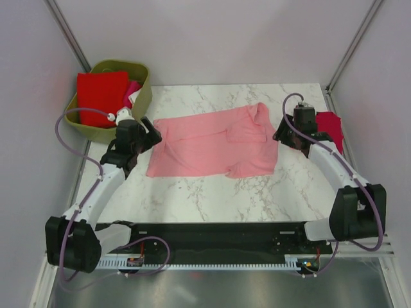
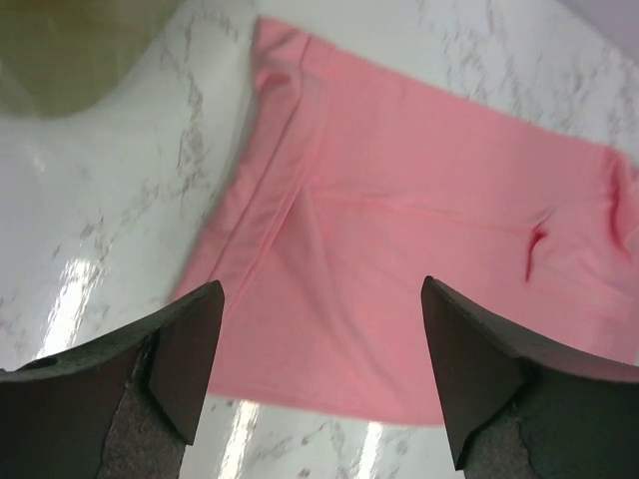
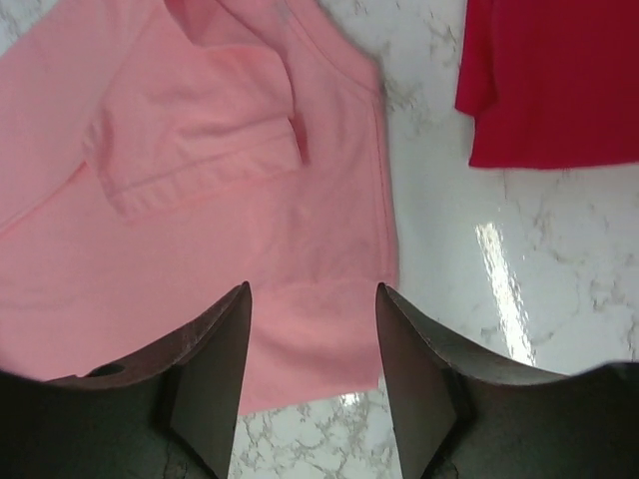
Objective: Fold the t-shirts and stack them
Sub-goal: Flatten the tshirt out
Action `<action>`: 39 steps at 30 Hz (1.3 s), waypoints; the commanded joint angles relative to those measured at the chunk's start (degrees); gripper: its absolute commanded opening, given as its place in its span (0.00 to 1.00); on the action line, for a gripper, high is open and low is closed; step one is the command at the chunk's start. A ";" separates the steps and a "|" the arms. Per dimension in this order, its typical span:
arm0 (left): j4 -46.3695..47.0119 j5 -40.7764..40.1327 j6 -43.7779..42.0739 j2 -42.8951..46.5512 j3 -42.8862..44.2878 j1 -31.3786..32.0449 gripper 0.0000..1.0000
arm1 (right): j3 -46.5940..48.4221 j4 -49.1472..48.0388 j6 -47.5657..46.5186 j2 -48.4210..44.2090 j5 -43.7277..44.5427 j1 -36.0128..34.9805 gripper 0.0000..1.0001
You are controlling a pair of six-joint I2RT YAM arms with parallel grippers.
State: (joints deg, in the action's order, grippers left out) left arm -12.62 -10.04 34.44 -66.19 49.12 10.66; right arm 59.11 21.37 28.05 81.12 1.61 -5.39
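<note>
A light pink t-shirt (image 1: 215, 142) lies spread on the marble table, one sleeve folded onto its body. It also shows in the left wrist view (image 2: 399, 239) and the right wrist view (image 3: 200, 200). My left gripper (image 1: 151, 135) is open and empty, well above the shirt's left edge (image 2: 321, 299). My right gripper (image 1: 280, 136) is open and empty, above the shirt's right edge (image 3: 312, 299). A dark crimson t-shirt (image 1: 330, 124) lies folded at the far right, partly behind the right arm, and shows in the right wrist view (image 3: 554, 80). A bright red shirt (image 1: 101, 96) fills the basket, with hot pink and white cloth beside it.
The olive-green basket (image 1: 142, 96) stands at the back left corner, close behind the left gripper; its rim shows in the left wrist view (image 2: 70, 50). Grey walls enclose the table on three sides.
</note>
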 commanded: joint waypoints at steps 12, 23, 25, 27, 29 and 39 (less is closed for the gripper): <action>0.49 9.52 0.19 7.75 -11.07 4.80 0.83 | -15.95 -6.69 4.55 -2.03 -4.94 -2.35 0.61; -0.82 6.97 0.20 11.61 -11.42 9.30 0.84 | -20.44 -11.70 7.71 1.32 -7.06 -2.43 0.56; -1.61 6.88 0.11 12.84 -11.24 9.30 0.84 | -20.79 -12.40 8.77 1.58 -7.32 -2.43 0.56; -1.88 6.97 -0.07 13.63 -11.24 9.30 0.85 | -21.14 -12.66 9.65 1.32 -7.93 -2.43 0.53; -2.32 6.97 -0.42 13.99 -11.16 9.30 0.85 | -20.88 -12.75 10.79 0.97 -8.63 -2.43 0.47; -1.45 7.06 -0.60 9.34 -9.66 9.30 0.85 | -10.01 -10.12 13.78 3.14 -11.44 -2.43 0.00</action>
State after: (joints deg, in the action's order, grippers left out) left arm -14.85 -2.70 34.57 -54.87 37.91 19.97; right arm 42.94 12.47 40.14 82.24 -7.70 -7.66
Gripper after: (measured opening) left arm 0.851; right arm 0.010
